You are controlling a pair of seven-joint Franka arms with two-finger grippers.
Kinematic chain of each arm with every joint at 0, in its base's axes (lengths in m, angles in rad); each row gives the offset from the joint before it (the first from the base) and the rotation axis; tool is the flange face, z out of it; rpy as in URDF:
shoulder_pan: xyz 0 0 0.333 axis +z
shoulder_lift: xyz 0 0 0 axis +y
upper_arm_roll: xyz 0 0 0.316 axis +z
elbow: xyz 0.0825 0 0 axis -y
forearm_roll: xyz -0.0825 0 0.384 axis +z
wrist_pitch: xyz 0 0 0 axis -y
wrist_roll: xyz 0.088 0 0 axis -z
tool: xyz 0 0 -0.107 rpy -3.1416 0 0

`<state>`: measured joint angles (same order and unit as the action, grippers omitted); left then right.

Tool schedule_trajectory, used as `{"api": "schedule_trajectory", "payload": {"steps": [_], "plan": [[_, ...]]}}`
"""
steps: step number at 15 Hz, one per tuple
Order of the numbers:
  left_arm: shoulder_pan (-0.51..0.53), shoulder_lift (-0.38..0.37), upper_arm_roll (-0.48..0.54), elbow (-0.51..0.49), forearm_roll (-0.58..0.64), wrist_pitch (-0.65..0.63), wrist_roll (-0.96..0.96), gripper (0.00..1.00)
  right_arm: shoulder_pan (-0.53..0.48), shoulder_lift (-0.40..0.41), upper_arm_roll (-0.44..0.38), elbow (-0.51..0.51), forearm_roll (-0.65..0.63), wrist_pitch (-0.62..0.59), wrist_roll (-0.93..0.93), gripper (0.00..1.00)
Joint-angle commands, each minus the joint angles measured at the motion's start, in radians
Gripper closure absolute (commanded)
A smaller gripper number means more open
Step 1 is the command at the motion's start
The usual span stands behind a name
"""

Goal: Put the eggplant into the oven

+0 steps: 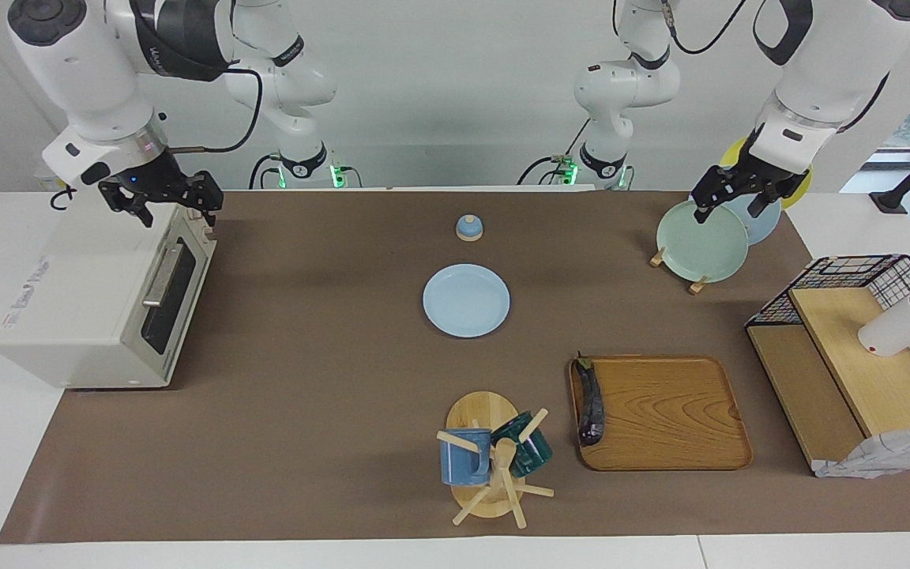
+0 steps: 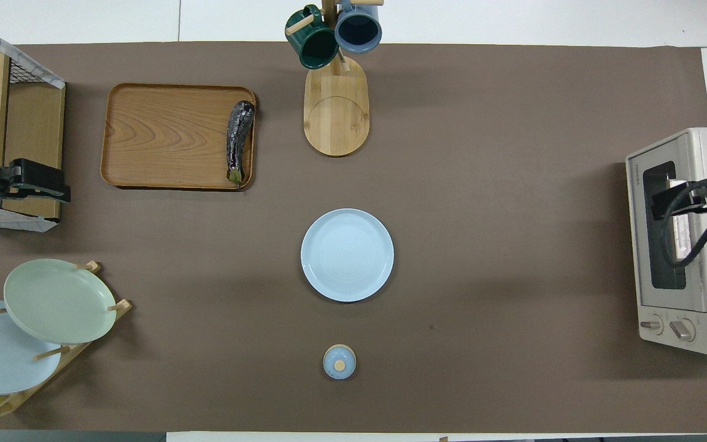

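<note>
Your left gripper [image 1: 734, 197], fingers apart near the plate rack, is the nearer arm: the eggplant [image 1: 590, 399] lies at its seven o'clock on the tray's [image 1: 664, 411] edge, lengthwise twelve-to-six.

You see two glossy white arms with rounded segments, dark grey joint caps and black bands. Black cables loop along the upper links. Green lights glow at both bases. The left gripper [image 1: 730, 203] and right gripper [image 1: 173, 207] are black.
</note>
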<state>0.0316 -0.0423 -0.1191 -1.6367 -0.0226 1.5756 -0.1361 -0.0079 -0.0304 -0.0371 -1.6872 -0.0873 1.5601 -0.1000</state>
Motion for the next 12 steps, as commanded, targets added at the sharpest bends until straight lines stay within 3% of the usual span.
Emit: {"api": "schedule_trajectory", "payload": {"steps": [1, 8, 12], "plan": [[0.008, 0.013, -0.005, 0.021, -0.011, 0.006, -0.01, 0.0, -0.007, -0.02, 0.0, -0.02, 0.023, -0.002, -0.01, 0.0], [0.007, 0.002, -0.005, -0.002, -0.011, 0.009, -0.013, 0.0, -0.009, -0.019, 0.0, -0.02, 0.023, 0.005, -0.009, 0.0], [-0.013, 0.001, -0.01, -0.021, -0.011, 0.076, -0.023, 0.0, 0.003, -0.02, 0.009, -0.02, 0.026, -0.002, -0.018, 0.0]]}}
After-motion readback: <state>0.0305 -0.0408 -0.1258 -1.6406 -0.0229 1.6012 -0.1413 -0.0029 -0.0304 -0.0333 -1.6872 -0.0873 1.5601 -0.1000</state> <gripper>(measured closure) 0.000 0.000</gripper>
